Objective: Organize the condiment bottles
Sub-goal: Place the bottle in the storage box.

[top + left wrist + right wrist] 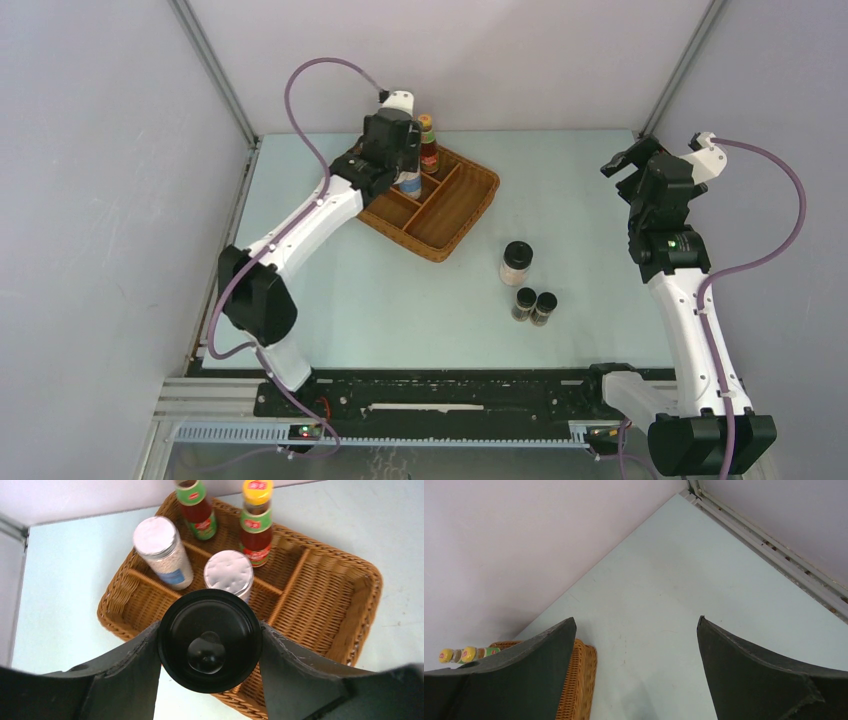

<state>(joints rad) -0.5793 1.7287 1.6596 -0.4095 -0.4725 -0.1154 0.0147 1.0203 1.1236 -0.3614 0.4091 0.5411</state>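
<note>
My left gripper (210,630) is shut on a black-capped shaker (210,652), holding it over the near edge of the brown wicker tray (370,580). Two silver-lidded jars (162,550) (229,572) stand in the tray just beyond it, and two red-brown sauce bottles, both yellow-capped (256,515), stand at the back. In the top view the left gripper (392,150) hides the held shaker. On the table stand a second shaker (516,263) and two dark vials (524,303) (544,308). My right gripper (625,160) hangs open and empty at the far right.
The tray's long right-hand compartments (450,205) hold nothing. The right wrist view shows the right gripper (636,625) over bare table, a tray corner (581,680) at lower left, and the wall rail (774,555) at the table's far corner.
</note>
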